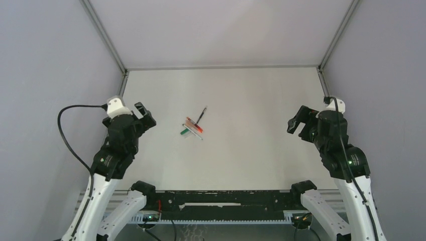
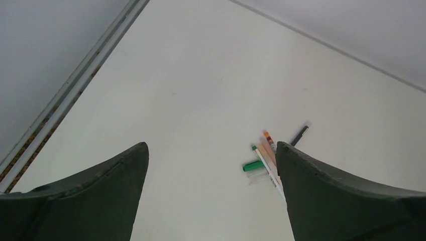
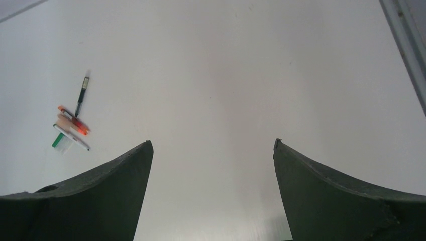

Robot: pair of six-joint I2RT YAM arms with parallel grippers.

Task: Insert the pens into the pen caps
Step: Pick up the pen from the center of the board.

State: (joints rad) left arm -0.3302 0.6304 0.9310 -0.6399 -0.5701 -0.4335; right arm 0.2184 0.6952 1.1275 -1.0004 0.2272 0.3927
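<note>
A small cluster of pens lies mid-table: a black pen (image 1: 201, 115), red pens (image 1: 193, 123) and a pale-barrelled green pen (image 1: 195, 133) with a green cap (image 1: 185, 131) beside it. The cluster also shows in the left wrist view, with the green cap (image 2: 252, 165) and the black pen (image 2: 300, 135), and in the right wrist view (image 3: 70, 128). My left gripper (image 1: 144, 116) is open and empty, left of the cluster. My right gripper (image 1: 297, 124) is open and empty, far right of it. Other caps are too small to tell.
The white table (image 1: 251, 150) is walled by grey panels, with metal rails along the left edge (image 2: 70, 90) and right edge (image 3: 407, 45). A black rail (image 1: 226, 198) runs along the near edge between the arm bases.
</note>
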